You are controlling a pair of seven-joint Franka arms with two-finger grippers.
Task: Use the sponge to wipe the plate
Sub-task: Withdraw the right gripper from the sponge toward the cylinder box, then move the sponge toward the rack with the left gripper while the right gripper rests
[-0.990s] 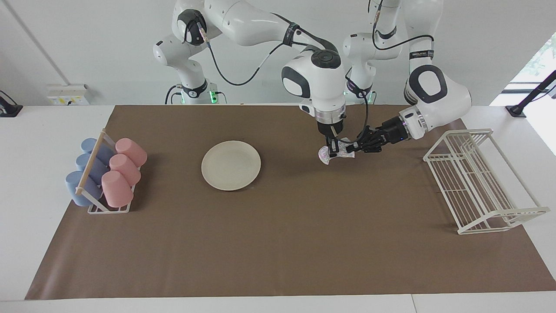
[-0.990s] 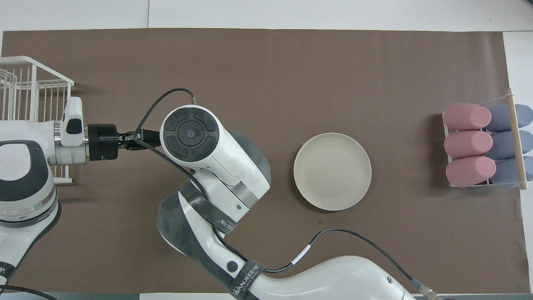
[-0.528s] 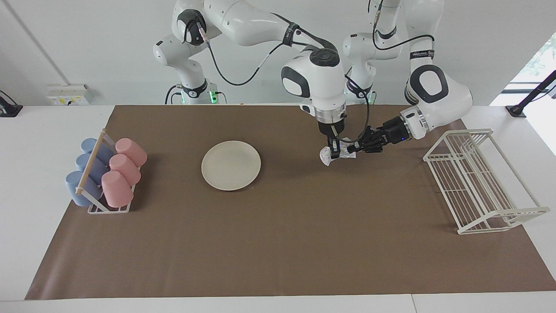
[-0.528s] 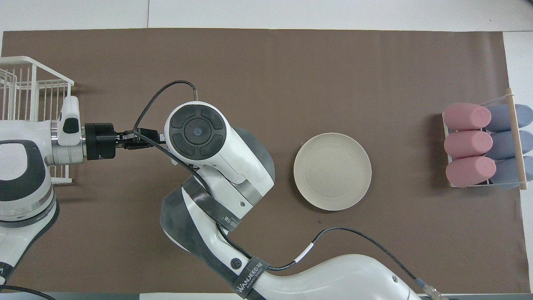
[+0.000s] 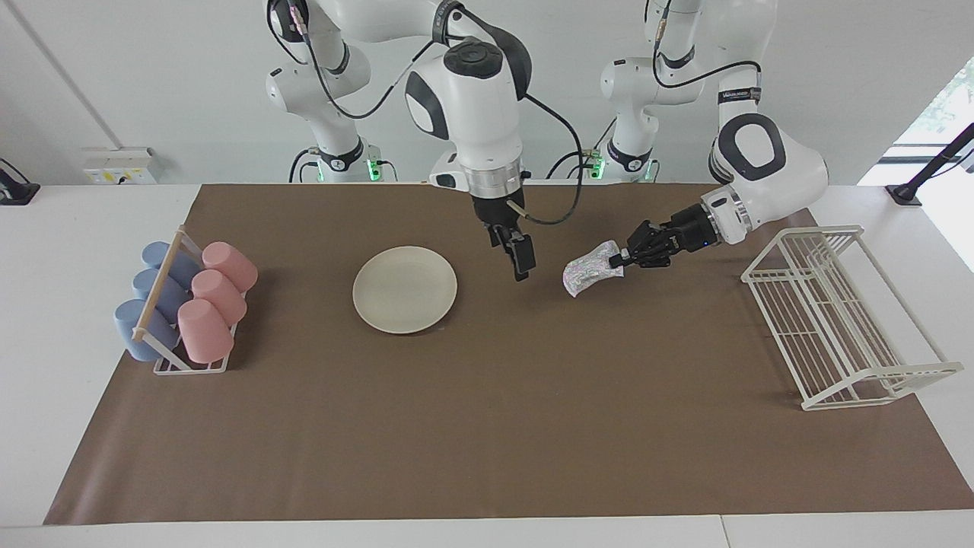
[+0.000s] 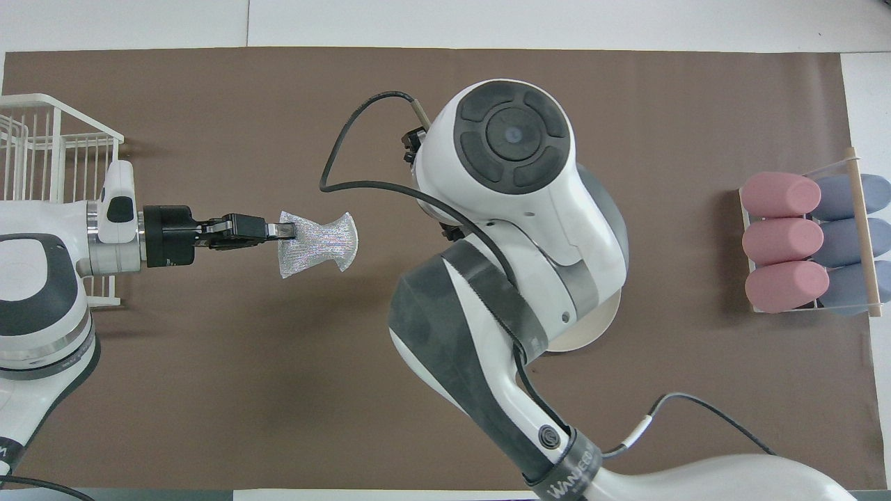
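Observation:
The cream-white plate (image 5: 405, 289) lies flat on the brown mat. In the overhead view only a sliver of its rim (image 6: 592, 332) shows under my right arm. My left gripper (image 5: 618, 261) is shut on one end of the silvery sponge (image 5: 584, 272) and holds it well above the mat, toward the left arm's end from the plate. The sponge (image 6: 317, 243) fans out from the left gripper (image 6: 278, 231) in the overhead view. My right gripper (image 5: 517, 255) is open and empty, in the air over the mat between plate and sponge. The overhead view hides it under its own arm.
A rack of pink and blue cups (image 5: 186, 308) lying on their sides stands at the right arm's end, also in the overhead view (image 6: 807, 243). A white wire rack (image 5: 837, 312) stands at the left arm's end, seen too in the overhead view (image 6: 49, 139).
My right gripper has let go of the sponge and swung away toward the plate. The left gripper stays where it was and now holds the sponge alone.

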